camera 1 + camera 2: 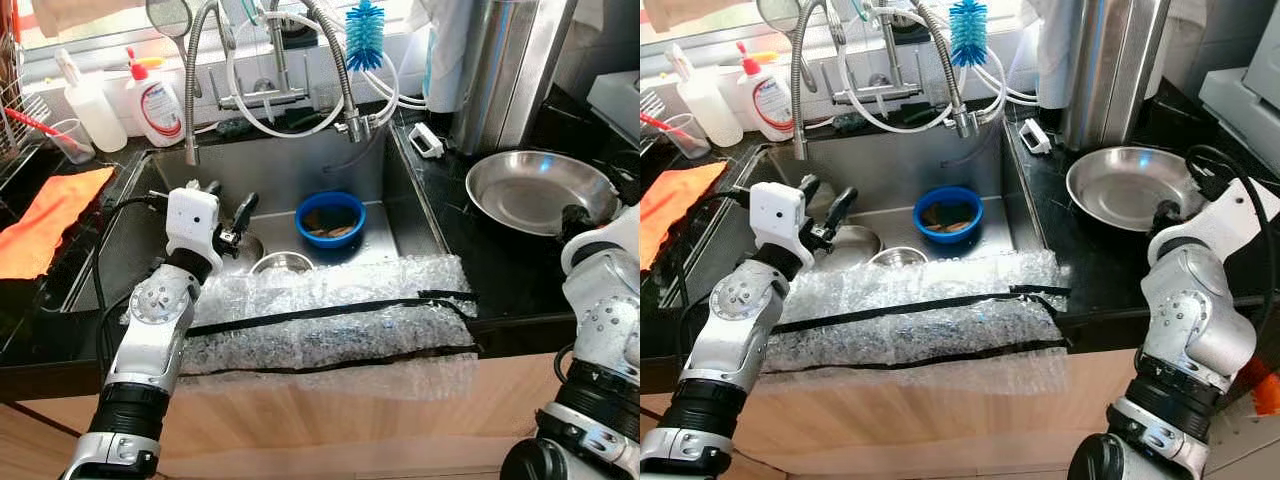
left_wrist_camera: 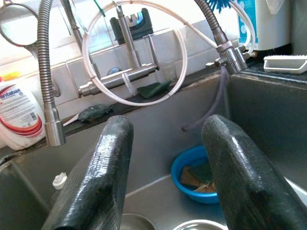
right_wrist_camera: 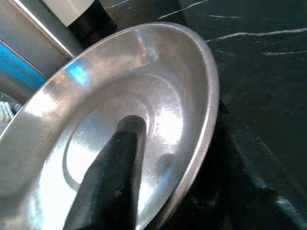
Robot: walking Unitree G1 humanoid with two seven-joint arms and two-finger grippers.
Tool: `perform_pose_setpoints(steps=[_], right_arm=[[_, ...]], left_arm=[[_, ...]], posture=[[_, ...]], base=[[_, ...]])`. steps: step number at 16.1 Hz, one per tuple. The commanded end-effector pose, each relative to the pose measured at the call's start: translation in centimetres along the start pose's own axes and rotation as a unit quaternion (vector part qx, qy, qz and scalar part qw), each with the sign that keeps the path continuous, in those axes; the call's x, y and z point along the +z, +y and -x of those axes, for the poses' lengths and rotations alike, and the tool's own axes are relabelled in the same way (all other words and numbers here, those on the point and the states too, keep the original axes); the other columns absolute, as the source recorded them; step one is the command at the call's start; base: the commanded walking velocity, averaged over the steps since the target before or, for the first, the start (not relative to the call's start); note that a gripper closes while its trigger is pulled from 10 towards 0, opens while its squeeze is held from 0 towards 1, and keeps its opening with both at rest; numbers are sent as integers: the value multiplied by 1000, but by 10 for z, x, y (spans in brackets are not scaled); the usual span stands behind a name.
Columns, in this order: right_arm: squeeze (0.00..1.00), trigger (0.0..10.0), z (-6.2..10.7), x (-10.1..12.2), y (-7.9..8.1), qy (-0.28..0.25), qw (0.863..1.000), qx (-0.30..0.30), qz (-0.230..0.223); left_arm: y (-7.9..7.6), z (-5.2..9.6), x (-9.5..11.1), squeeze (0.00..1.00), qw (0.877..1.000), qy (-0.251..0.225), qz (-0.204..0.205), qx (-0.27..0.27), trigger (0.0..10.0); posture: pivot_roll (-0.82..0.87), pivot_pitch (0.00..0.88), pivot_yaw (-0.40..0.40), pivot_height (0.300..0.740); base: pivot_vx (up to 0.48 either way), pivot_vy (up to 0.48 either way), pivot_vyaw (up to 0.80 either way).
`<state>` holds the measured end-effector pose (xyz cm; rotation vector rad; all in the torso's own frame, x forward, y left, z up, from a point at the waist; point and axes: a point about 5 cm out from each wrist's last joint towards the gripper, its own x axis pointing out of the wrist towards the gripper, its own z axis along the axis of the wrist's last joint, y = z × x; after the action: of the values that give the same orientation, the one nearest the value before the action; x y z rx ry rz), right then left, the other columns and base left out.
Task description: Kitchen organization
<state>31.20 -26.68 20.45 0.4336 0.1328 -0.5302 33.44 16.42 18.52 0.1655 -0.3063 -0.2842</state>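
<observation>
Bubble wrap [image 1: 330,320] covers the sink's front edge. Left pincer [image 1: 228,215] hangs spread above it. Right pincer [image 1: 1164,212] is open around the pan [image 1: 535,190] rim; shiny metal looks slippery, stiff.

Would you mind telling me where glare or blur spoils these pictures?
Left eye view: window light washes out the top edge behind the faucet. Left wrist view: the left gripper fingers loom soft and close. Right wrist view: bright highlights streak the steel bowl.
</observation>
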Motion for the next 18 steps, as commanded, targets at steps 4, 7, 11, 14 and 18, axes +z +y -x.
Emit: perform_pose_setpoints(steps=[4,7,11,14,18], right_arm=[[0,0,5,-10,11,10,1000,18,0],[0,0,5,-9,11,6,1000,19,4],[0,0,6,-9,13,2,1000,22,16],[0,0,8,-11,17,0,999,26,26],[0,10000,14,-17,23,-8,998,37,44]], left_arm=[[6,0,6,0,1000,-3,-18,-5,10000],[5,-1,7,0,1000,-4,-18,-7,10000],[4,-2,7,0,1000,-5,-17,-10,10000],[4,-3,6,0,1000,-5,-16,-9,10000],[5,0,5,0,1000,-3,-15,-6,10000]], posture=[[-180,24,148,740],[-182,18,149,740],[-184,10,147,740],[-187,6,146,740],[-187,0,149,740]], base=[[0,0,0],[0,0,0],[0,0,0],[0,0,0],[0,0,0]])
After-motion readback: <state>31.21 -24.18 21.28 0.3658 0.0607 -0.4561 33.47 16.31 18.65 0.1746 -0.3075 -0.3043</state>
